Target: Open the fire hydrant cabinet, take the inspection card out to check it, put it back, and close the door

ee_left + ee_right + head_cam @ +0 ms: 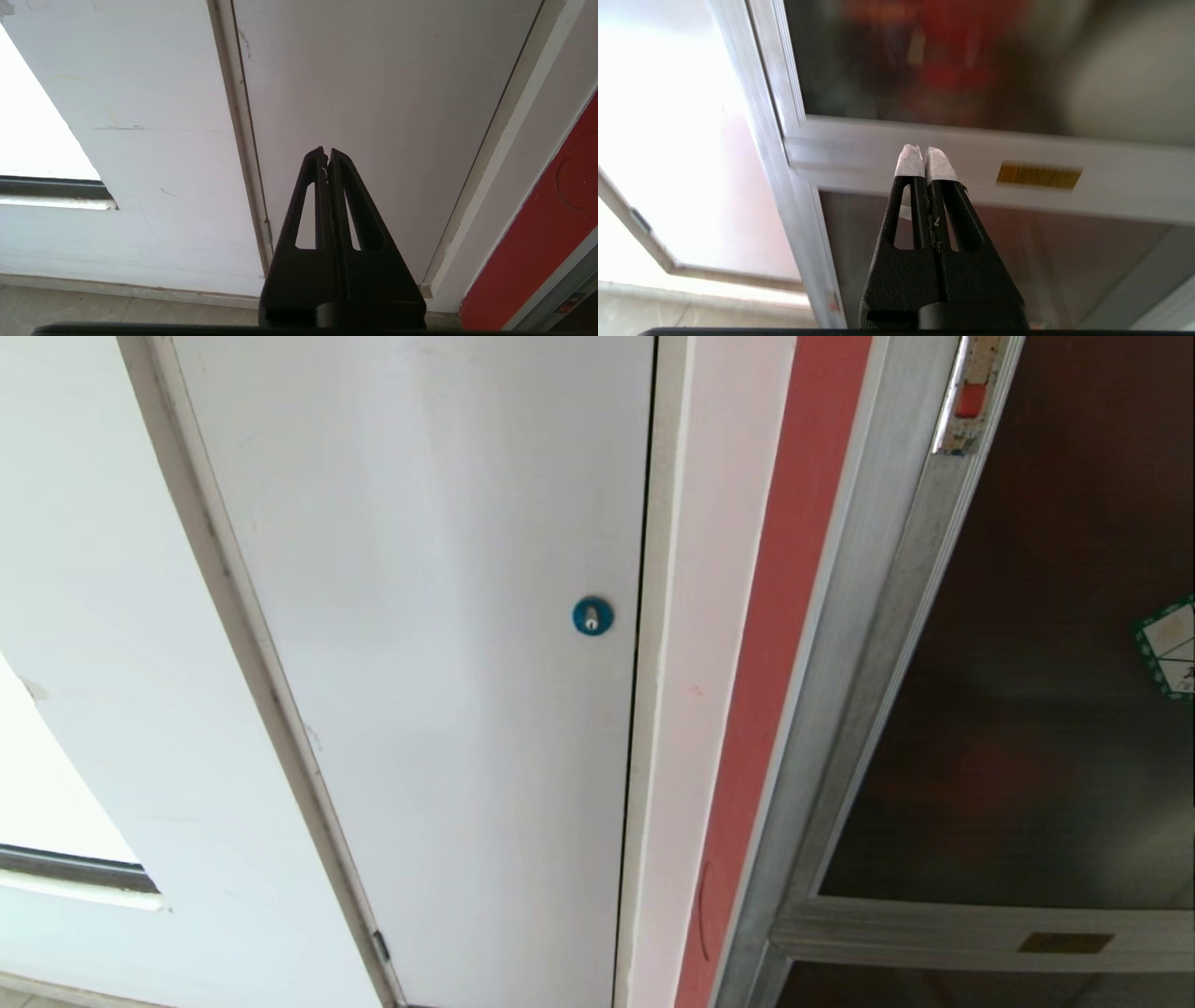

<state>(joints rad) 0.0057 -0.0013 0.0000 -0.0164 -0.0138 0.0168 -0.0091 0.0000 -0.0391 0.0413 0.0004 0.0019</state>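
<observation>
White wall, white panel with blue lock. Right of it, the fire hydrant cabinet stands upright, the door shut. Right pincer and left pincer pressed together, empty.

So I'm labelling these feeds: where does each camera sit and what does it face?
Head view: on the robot's head, facing the white panel and the door; no arm shows.
Left wrist view: behind the shut left pincer, facing the white panel.
Right wrist view: behind the shut right pincer, facing the fire hydrant cabinet.
Head and left wrist views share the panel.
</observation>
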